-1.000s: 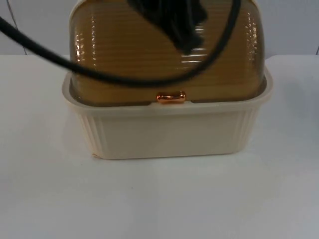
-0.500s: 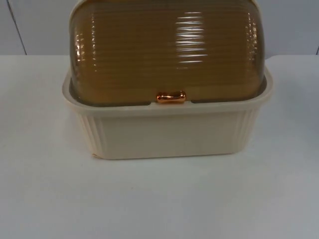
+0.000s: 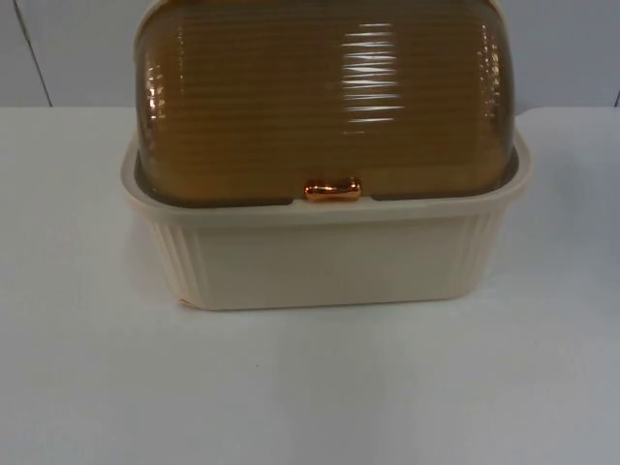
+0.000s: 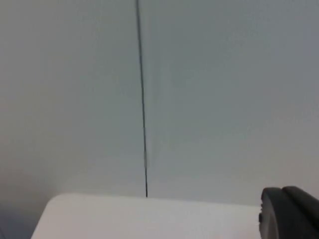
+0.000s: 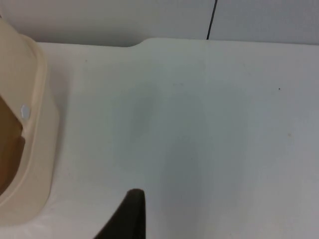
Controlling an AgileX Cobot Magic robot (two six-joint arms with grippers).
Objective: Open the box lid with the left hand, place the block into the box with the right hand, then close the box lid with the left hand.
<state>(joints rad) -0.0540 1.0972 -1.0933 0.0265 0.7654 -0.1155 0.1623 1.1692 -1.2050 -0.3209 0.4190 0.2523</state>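
Observation:
A cream ribbed box (image 3: pixel 325 257) stands at the middle of the table in the top view. Its amber, ribbed dome lid (image 3: pixel 325 107) is down and closed, with a small copper handle (image 3: pixel 332 189) at the front rim. My right gripper (image 5: pixel 130 214) hangs over bare table to the side of the box (image 5: pixel 35 124), well apart from it; a strip of the amber lid (image 5: pixel 7 149) shows past the rim. My left gripper (image 4: pixel 289 211) is raised and faces the grey wall (image 4: pixel 224 99) beyond the table's far edge.
The white table (image 3: pixel 310 387) lies bare in front of the box and on both sides of it. The grey partition wall (image 3: pixel 562 48) closes the back. Beside the box, the table (image 5: pixel 199 124) runs to the wall.
One second ago a black arm and its cable lay across the lid in the top view. It has withdrawn out of that view; the lid has stayed closed.

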